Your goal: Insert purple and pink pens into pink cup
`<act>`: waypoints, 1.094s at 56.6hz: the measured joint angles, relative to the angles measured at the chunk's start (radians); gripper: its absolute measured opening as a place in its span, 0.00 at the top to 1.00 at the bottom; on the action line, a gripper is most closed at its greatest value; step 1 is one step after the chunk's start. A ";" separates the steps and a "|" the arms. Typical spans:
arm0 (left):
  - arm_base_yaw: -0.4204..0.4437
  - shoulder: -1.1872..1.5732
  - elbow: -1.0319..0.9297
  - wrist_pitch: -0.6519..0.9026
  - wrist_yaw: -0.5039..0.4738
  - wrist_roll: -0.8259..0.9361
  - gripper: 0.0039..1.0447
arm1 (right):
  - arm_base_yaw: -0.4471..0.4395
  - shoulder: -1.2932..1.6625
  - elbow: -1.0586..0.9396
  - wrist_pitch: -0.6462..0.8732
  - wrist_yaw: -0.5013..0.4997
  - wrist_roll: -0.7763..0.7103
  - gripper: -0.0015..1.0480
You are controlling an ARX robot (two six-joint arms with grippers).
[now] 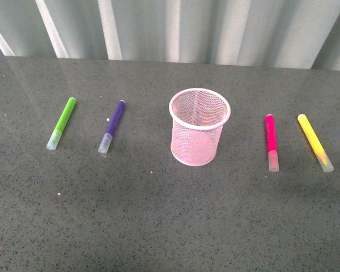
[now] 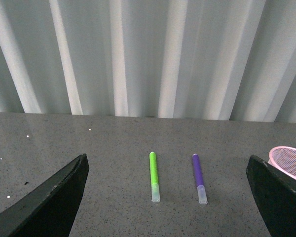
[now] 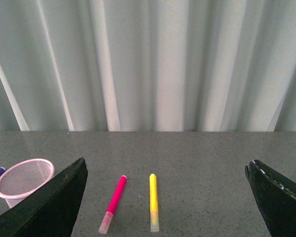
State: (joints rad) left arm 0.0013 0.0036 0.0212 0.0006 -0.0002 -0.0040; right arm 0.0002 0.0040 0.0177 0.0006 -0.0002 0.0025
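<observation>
The left gripper hangs above the table with its two dark fingers spread wide and nothing between them. In its wrist view the purple pen lies flat on the grey speckled surface, with a lime-green marker beside it and apart from it. The right gripper is spread just as wide and also holds nothing. Its camera looks down on the pink pen and a yellow marker, which lie side by side without touching. The pink cup stands upright near the middle of the table, between the two pairs of pens. It is a pale pink wire-mesh cup with a solid round rim, tapering a little toward its base. Through its open mouth only its own mesh wall and floor show. Both task pens lie outside it, the purple one to its left and the pink one to its right, each well apart from the cup. Each is long and slender, with a translucent whitish cap on the end nearer the robot. The purple pen lies slightly slanted and the pink one nearly straight. The front view shows all four pens and the whole cup but neither gripper. Each wrist view catches only an edge or part of the cup, and the right one also shows a sliver of purple beyond it. A pale pleated backdrop rises behind the table.
</observation>
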 joint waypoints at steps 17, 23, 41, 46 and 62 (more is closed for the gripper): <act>-0.097 0.166 0.101 -0.167 -0.176 -0.097 0.06 | 0.000 0.000 0.000 0.000 0.001 0.000 0.07; -0.163 0.346 0.227 -0.060 -0.194 -0.103 0.06 | 0.000 0.000 0.000 0.000 0.000 0.000 0.07; -0.301 1.008 0.689 0.137 -0.179 -0.049 0.06 | 0.000 0.000 0.000 0.000 0.000 0.000 0.07; -0.323 1.191 0.828 0.089 -0.145 -0.050 0.06 | 0.000 0.000 0.000 0.000 0.000 0.000 0.07; -0.345 1.753 1.248 -0.159 -0.124 -0.002 0.06 | 0.000 0.000 0.000 0.000 0.000 0.000 0.07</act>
State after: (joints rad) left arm -0.3435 1.7569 1.2690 -0.1589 -0.1242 -0.0055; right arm 0.0002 0.0040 0.0177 0.0006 0.0002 0.0021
